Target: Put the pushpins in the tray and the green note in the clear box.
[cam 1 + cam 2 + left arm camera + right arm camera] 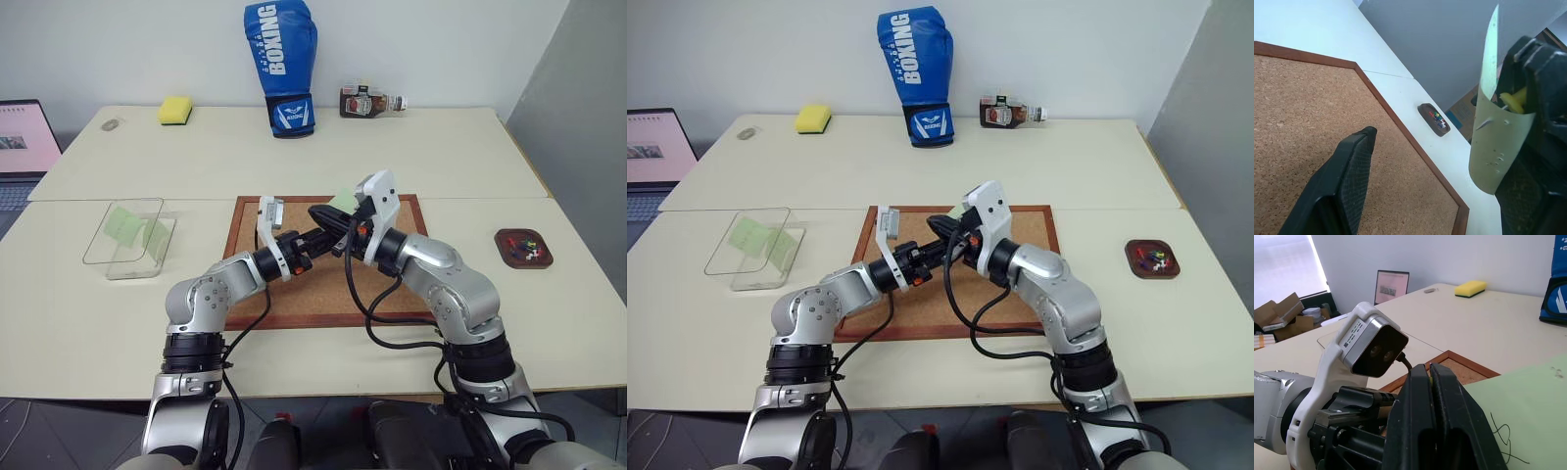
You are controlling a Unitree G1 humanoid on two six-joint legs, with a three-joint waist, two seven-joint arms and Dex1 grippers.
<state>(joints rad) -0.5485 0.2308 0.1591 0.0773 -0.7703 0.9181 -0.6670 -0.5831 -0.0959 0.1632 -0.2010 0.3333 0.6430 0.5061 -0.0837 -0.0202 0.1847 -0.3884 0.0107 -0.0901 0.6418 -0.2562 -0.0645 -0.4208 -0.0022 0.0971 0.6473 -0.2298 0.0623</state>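
Green note (pixel 1492 142) hangs above the corkboard (pixel 323 294), pinned with a yellow pushpin (pixel 1515 99) in the right gripper's (pixel 1430 374) closed fingers. Left gripper (pixel 328 238) stands open beside it, empty. Clear box (pixel 127 238) and tray (pixel 523 248) flank the corkboard.

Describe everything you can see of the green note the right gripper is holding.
The green note is a pale-green paper slip, curled, with small pinholes and a pen scribble on one face. It is held in the air over the corkboard, upright in the left wrist view, pinched at one edge by the shut right gripper. A yellow pushpin shows at that grip. The left gripper is beside it, not closed on it.
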